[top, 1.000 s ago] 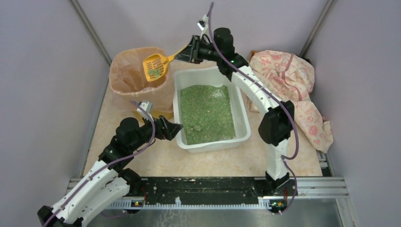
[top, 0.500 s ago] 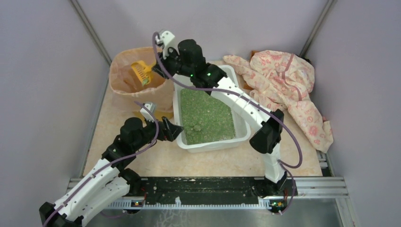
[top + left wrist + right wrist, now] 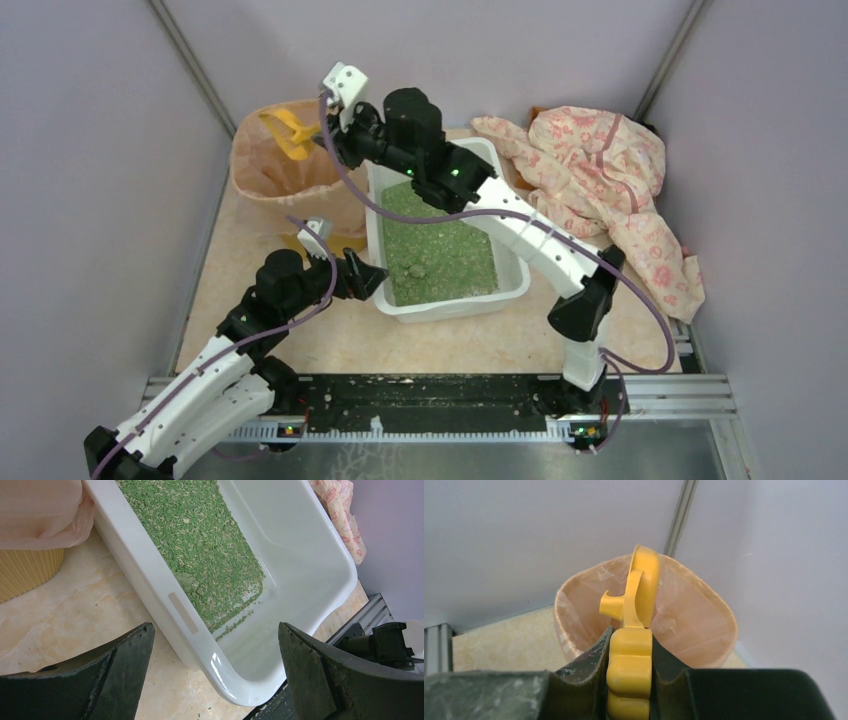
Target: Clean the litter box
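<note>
The white litter box (image 3: pixel 512 255) holds green litter (image 3: pixel 436 240) with a clump near its front; it also shows in the left wrist view (image 3: pixel 165 582). My right gripper (image 3: pixel 330 135) is shut on the handle of the orange-yellow scoop (image 3: pixel 285 133), which is turned on edge over the peach-lined bin (image 3: pixel 262 180). In the right wrist view the scoop (image 3: pixel 638 610) stands edge-on above the bin (image 3: pixel 689 625), clamped in the gripper (image 3: pixel 630 655). My left gripper (image 3: pixel 372 275) is open and empty at the box's near-left corner (image 3: pixel 235 685), one finger on each side of it.
A pink flowered cloth (image 3: pixel 600 170) lies bunched at the back right beside the box. Grey walls close in the table on three sides. A black rail (image 3: pixel 430 400) runs along the near edge.
My right arm swung left from above the box's back edge to over the bin and rolled the scoop onto its edge. The left arm stayed put.
</note>
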`<move>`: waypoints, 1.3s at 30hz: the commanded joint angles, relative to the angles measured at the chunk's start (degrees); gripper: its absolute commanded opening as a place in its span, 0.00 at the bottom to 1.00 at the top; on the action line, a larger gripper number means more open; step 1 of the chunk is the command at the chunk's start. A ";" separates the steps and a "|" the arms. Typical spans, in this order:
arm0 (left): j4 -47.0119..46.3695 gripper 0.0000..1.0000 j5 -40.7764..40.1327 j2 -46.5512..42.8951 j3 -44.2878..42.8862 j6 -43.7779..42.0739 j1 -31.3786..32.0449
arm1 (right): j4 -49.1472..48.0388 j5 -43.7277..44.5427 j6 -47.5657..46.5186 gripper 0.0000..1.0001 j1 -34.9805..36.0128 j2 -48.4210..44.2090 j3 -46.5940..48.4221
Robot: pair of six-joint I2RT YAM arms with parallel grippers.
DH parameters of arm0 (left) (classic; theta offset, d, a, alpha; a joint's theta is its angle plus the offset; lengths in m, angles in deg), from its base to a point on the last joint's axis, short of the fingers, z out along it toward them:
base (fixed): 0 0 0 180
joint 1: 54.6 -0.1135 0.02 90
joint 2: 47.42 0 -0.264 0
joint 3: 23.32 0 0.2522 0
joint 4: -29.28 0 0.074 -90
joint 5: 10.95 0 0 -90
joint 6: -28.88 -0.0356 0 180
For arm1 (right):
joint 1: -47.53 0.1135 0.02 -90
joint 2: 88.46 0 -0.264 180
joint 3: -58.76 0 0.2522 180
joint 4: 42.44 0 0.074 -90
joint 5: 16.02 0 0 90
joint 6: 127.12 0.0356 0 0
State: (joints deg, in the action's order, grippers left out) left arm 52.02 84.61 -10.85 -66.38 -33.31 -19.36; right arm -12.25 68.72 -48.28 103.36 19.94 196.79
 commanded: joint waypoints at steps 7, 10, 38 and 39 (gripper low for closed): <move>-1.73 0.99 0.24 -0.45 0.04 0.39 0.13 | -29.50 -23.74 39.12 0.00 -23.02 -20.13 -19.10; -1.79 0.99 0.28 -0.30 -0.05 0.35 0.15 | -32.90 -24.66 47.37 0.00 -33.24 -25.52 -29.27; -6.55 0.99 2.90 6.47 -3.24 -1.02 0.17 | 16.18 -16.02 26.03 0.00 -35.98 -34.62 -60.07; -6.54 0.99 2.76 5.96 -2.99 -1.01 0.12 | 16.51 -16.12 26.01 0.00 -35.54 -33.91 -60.18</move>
State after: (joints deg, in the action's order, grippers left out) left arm 47.62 86.78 -3.63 -67.82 -33.79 -19.34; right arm 1.71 50.47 -20.28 65.46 -15.91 133.82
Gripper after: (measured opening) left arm 0.987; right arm 0.202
